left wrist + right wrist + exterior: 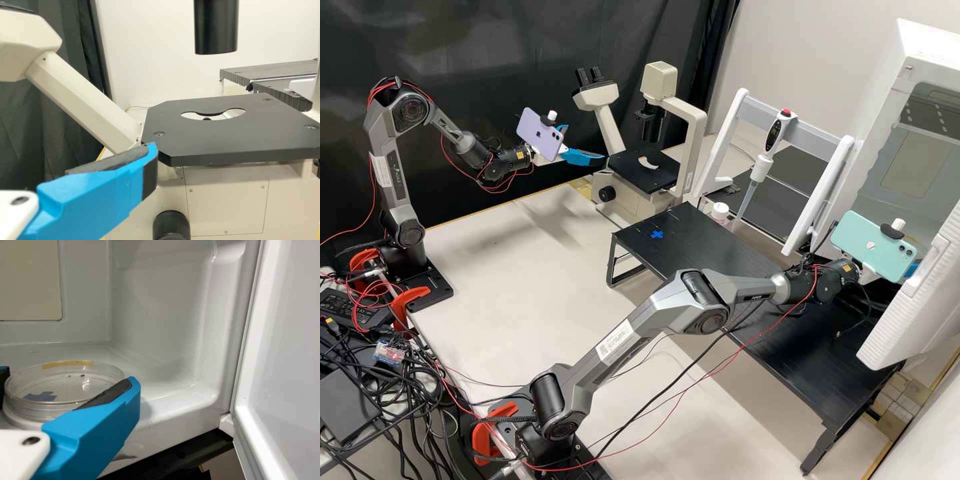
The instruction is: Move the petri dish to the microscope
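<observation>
Dish, one: clear, round, bears a blue mark; lies inside the cabinet, at the right of the high view's frame, near the cabinet's front edge.

Right gripper: is at the dish, far right of the high view's frame, by the cabinet's opening; whether it holds the dish, cannot be told.

Left gripper: stands wide, its blue fingers well parted, nothing between them; hangs in the upper middle of the high view's frame, near the stage.

Microscope: cream, with a black stage that has a cut-out; stands in the upper middle of the high view's frame, upright.

Cabinet: white, its door open toward the lower right of the high view's frame.

Table, black, low: runs from the middle of that frame to the lower right and carries a blue cross near its upper left corner.

Pipette: upright on a white-and-grey rack, upper right of the frame; white-capped bottle just beside it.

Cables: black and red, heaped at lower left.
</observation>
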`<control>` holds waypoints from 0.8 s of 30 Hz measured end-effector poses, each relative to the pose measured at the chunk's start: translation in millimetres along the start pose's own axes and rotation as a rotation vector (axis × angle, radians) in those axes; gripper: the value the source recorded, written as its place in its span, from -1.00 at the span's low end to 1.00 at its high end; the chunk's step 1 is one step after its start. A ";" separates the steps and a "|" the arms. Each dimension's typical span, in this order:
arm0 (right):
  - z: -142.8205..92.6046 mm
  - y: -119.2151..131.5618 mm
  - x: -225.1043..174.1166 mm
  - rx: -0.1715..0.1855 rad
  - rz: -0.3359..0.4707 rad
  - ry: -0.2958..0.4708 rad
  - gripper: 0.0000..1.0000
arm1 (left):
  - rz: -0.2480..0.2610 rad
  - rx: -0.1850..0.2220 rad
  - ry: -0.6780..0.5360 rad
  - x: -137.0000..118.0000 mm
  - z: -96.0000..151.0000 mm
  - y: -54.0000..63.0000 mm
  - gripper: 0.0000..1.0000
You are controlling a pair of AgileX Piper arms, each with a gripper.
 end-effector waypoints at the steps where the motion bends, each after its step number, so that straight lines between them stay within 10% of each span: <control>1: 0.0 0.0 0.0 0.000 0.000 0.000 -1.00 | 0.000 0.000 0.000 0.0 0.0 0.0 1.00; 24: 16.2 22.9 -46.8 0.018 -0.005 0.037 -1.00 | 0.000 0.000 0.000 0.0 0.0 0.0 1.00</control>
